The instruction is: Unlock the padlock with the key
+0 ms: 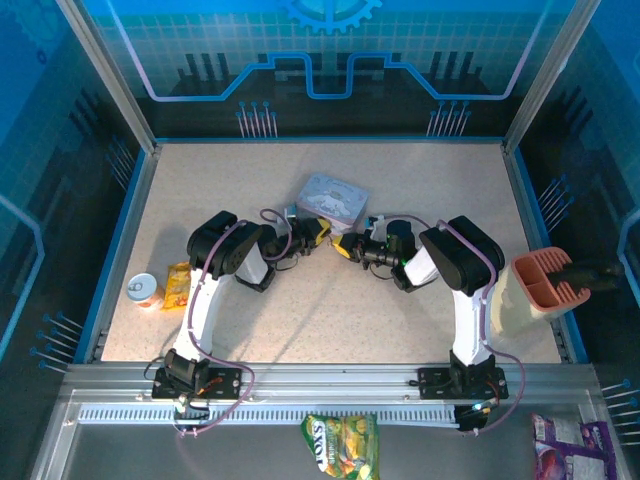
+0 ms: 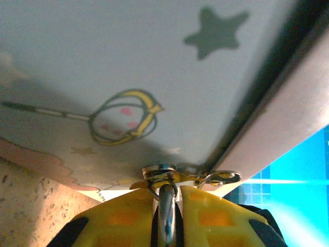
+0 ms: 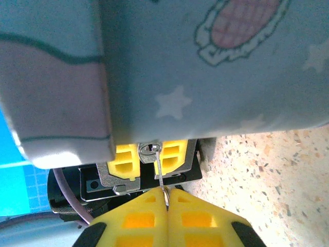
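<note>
The padlock [image 3: 149, 153] is pinched between the yellow fingers [image 3: 126, 154] of my left gripper [image 1: 322, 232], which is shut on it. Its silver keyhole face is turned toward my right gripper [image 3: 165, 193]. In the left wrist view the silver shackle [image 2: 167, 206] stands between the shut fingers of the left gripper [image 2: 167, 193]. My right gripper [image 1: 345, 246] is shut on the key [image 3: 160, 175]. The thin blade reaches up to the keyhole, and I cannot tell how deep its tip sits. A key ring [image 2: 221, 178] hangs past the lock.
The grey-blue cartoon tin [image 1: 332, 197] lies right behind both grippers, looming over the tin's wall [image 2: 128, 62] and side [image 3: 205, 67]. A small can [image 1: 144, 290] and yellow packet [image 1: 177, 285] lie at left. An orange holder [image 1: 540, 288] stands at right. Snack bags [image 1: 340, 445] lie in front.
</note>
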Robot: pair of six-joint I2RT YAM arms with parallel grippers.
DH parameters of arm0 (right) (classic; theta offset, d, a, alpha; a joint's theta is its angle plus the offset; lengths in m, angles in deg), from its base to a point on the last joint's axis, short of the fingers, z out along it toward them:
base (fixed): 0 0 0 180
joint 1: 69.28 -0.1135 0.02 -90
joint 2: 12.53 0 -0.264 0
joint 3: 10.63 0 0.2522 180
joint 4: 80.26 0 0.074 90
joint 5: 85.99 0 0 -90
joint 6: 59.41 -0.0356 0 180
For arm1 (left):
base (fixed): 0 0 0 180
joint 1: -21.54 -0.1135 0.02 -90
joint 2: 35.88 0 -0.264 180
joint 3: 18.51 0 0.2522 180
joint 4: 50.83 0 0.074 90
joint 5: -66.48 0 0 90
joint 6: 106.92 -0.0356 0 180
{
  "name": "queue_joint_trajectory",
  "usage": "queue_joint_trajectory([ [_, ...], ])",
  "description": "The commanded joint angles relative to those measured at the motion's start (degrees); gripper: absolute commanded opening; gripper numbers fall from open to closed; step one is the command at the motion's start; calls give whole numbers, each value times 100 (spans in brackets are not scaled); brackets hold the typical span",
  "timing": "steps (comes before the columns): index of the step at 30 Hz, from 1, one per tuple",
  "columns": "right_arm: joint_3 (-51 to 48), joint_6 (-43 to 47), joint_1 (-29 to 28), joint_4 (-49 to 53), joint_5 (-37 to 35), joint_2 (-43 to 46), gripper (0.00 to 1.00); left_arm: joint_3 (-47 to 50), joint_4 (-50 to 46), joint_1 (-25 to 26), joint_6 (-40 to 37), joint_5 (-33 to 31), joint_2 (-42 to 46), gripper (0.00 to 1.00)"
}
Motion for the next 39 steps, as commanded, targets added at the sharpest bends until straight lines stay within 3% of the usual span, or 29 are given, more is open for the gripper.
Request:
queue_joint_trajectory([
  [1,95,46,-97,-259,22,-38,0,401,-1320,60,67,164,-822,0],
  [19,180,-54,-99,-398,-32,-281,0,414,-1323,61,65,206,-838,0],
  [39,92,-84,50,-451,98,22,0,438,-1321,54,20,238,-821,0],
])
